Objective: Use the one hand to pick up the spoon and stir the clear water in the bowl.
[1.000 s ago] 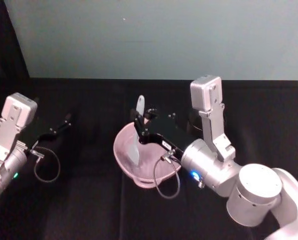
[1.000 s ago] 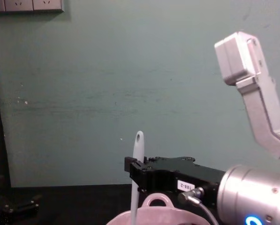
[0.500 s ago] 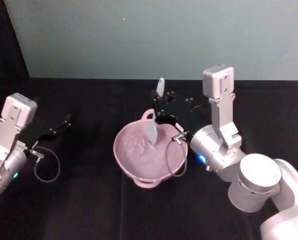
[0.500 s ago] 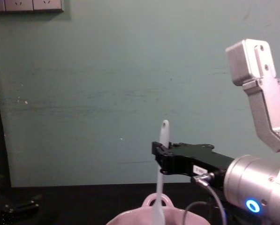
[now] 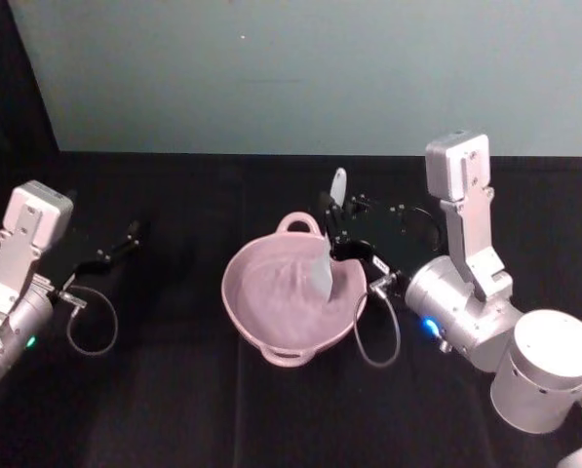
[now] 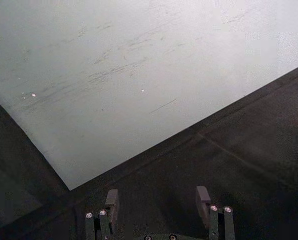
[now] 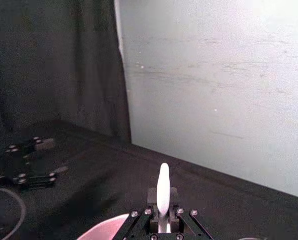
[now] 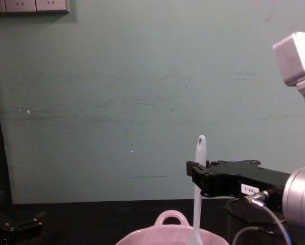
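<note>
The spoon (image 5: 323,275) has swept across the bowl (image 5: 256,336) from its left side to its right, carried by my right gripper (image 5: 333,239). My jaws pinch the handle partway up. The holed tip stands above them and the blade hangs below them, down in the water. The bowl sits under and just left of my jaws. Picking up is done and stirring looks under way, with more passes probably left. My left gripper (image 6: 157,200) rests well off to the left, jaws spread and holding nothing.
</note>
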You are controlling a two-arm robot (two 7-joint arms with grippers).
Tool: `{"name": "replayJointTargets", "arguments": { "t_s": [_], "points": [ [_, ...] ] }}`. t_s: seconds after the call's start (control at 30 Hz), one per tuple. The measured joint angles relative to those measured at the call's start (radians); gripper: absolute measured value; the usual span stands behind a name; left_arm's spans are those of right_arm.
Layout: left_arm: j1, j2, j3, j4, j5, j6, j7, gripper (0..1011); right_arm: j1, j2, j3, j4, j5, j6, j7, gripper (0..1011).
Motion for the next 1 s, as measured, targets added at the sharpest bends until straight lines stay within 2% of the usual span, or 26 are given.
{"name": "replayJointTargets", "arguments": {
  "t_s": [0.17,0.43,0.67,0.8,1.0],
  "points": [
    [0.0,0.0,0.0,0.0,0.0,0.0,0.0,1011,-0.032,0.019,-0.008,-0.055,0.027,0.032,0.03,114],
    [0.0,0.0,0.0,0.0,0.0,0.0,0.0,1011,-0.045,0.023,-0.042,-0.074,0.05,0.041,0.052,114],
    [0.0,0.0,0.0,0.0,0.0,0.0,0.0,1011,-0.022,-0.002,-0.08,-0.046,0.053,0.018,0.047,114],
    [0.0,0.0,0.0,0.0,0.0,0.0,0.0,1011,-0.002,-0.022,-0.093,-0.009,0.04,-0.008,0.031,114],
    [0.0,0.0,0.0,0.0,0.0,0.0,0.0,1011,0.026,-0.061,-0.1,0.061,-0.002,-0.072,-0.01,114]
  ]
}}
